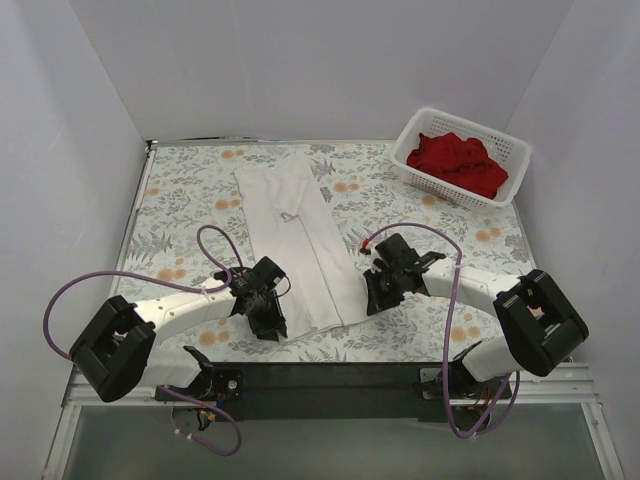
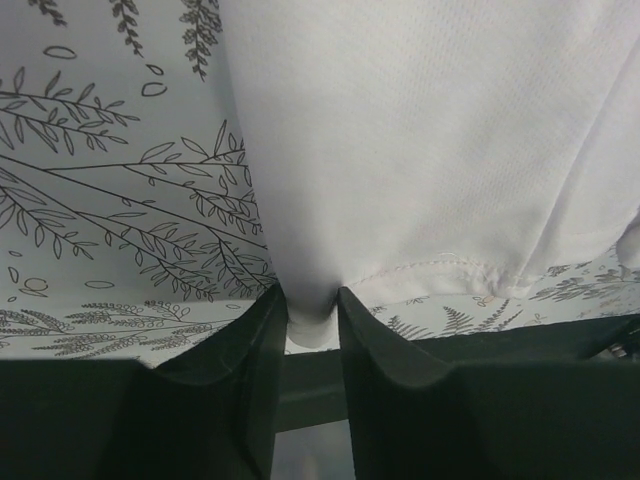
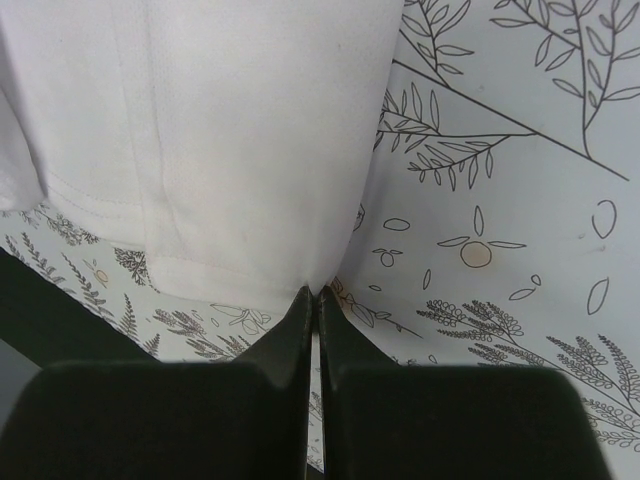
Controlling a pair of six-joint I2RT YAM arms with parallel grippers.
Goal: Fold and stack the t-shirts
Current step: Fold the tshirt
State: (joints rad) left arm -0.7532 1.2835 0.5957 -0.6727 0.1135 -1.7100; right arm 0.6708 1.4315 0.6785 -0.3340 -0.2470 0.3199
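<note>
white shirt (image 1: 295,235): folded strip, near end between your grippers
left gripper (image 2: 313,300): pinching its near-left hem
right gripper (image 3: 317,295): clamped shut on the near-right corner
red shirts (image 1: 455,160): in the basket (image 1: 512,152)

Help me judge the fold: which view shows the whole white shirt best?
Top external: the white shirt lies there full length, folded into a long strip. Each wrist view shows only the near end, close up, not the whole shirt.
</note>
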